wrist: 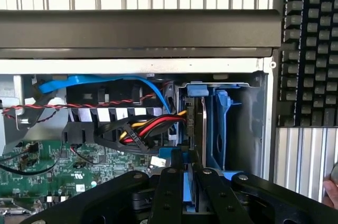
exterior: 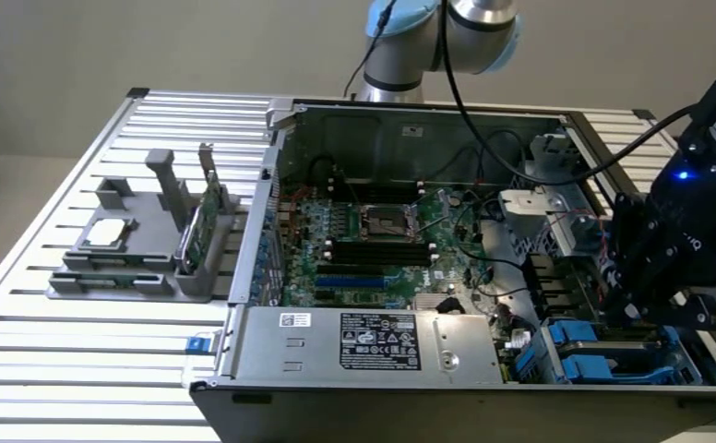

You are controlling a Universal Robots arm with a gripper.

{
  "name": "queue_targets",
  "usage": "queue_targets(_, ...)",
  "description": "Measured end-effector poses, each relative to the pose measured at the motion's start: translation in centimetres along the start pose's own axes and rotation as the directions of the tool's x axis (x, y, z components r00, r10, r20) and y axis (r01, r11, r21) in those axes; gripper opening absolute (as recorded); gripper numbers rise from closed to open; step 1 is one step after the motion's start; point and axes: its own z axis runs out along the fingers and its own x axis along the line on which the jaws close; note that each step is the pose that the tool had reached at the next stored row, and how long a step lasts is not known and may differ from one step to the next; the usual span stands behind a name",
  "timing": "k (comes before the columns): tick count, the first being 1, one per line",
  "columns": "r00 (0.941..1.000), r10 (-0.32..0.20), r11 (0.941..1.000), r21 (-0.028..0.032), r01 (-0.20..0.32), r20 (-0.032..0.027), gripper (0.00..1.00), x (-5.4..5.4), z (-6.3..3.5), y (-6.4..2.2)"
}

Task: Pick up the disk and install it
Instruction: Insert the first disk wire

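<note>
**Disk at the drive bay, seating unfinished**

Exterior view: the gripper hangs low over the open computer case, at the blue drive bay on the exterior view's right. Wrist view: the fingers are clamped on the disk, its blue rail between them, edge-on beside the bay's blue carrier; judged picked up, not fully installed.
</note>
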Motion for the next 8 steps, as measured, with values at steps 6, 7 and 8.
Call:
queue_targets(6, 1.0000, 0.000, 1.0000, -0.0002, 0.000, -0.0001, 0.16, -0.07, 0.25, 0.15)
queue_targets(7, 1.0000, 0.000, 1.0000, -0.0004, 0.000, 0.0002, 0.16, -0.08, 0.28, 0.17)
queue_targets(8, 1.0000, 0.000, 1.0000, -0.0005, 0.000, 0.0002, 0.16, -0.09, 0.31, 0.19)
